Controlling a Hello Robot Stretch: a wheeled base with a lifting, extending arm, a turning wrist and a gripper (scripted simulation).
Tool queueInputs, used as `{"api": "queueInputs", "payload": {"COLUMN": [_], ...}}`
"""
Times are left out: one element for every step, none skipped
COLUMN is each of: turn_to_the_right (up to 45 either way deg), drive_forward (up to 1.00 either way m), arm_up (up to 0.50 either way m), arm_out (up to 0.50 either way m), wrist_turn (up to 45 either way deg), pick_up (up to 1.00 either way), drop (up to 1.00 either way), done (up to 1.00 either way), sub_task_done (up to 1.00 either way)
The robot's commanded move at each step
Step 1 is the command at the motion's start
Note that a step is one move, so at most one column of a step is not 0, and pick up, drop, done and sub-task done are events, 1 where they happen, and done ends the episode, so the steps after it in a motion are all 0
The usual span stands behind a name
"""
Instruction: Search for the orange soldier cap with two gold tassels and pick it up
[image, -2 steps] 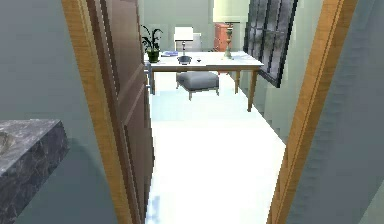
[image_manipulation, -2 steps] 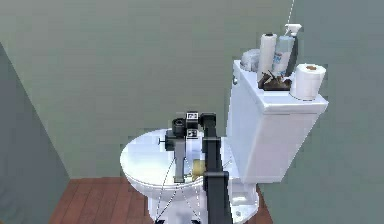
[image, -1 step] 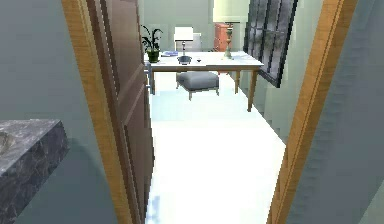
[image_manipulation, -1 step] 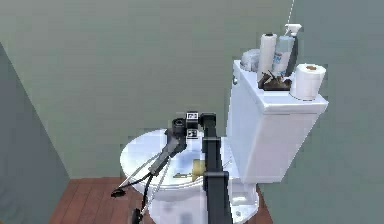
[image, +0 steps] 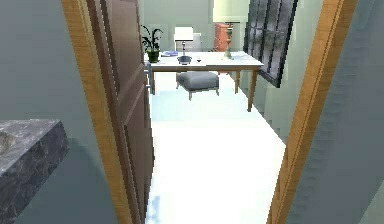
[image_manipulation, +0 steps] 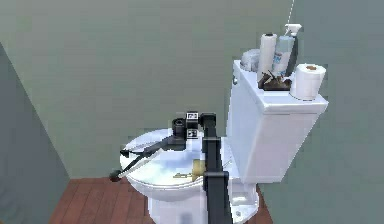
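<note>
Looking through the doorway past the brown door (image: 125, 100) to a white desk (image: 240, 62); seeing there, at about one o'clock, a small orange-red shape (image: 222, 38), too small for telling tassels. Stretching the arm (image_manipulation: 213, 185) out by the white toilet (image_manipulation: 165, 188), pointing the gripper (image_manipulation: 118, 165) toward eight o'clock; not holding anything.

A desk (image: 215, 62) is seen through a wooden door frame (image: 310, 130), past a brown door (image: 125, 90), beside a dark window (image: 268, 35). A grey stool (image: 198, 80) is set before it, and a plant (image: 152, 42) is set on it, with an orange-red thing (image: 223, 38) behind it. A stone counter (image: 25, 150) is seen at lower left.
</note>
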Motion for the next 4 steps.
{"api": "queueInputs", "payload": {"turn_to_the_right": [0.0,0.0,0.0,0.0], "drive_forward": [0.00,0.00,0.00,0.00], "arm_up": [0.00,0.00,0.00,-0.30], "arm_out": [0.00,0.00,0.00,0.00], "wrist_turn": [45.0,45.0,9.0,0.0], "pick_up": [0.00,0.00,0.00,0.00], "drop": [0.00,0.00,0.00,0.00], "done": [0.00,0.00,0.00,0.00], "sub_task_done": [0.00,0.00,0.00,0.00]}}
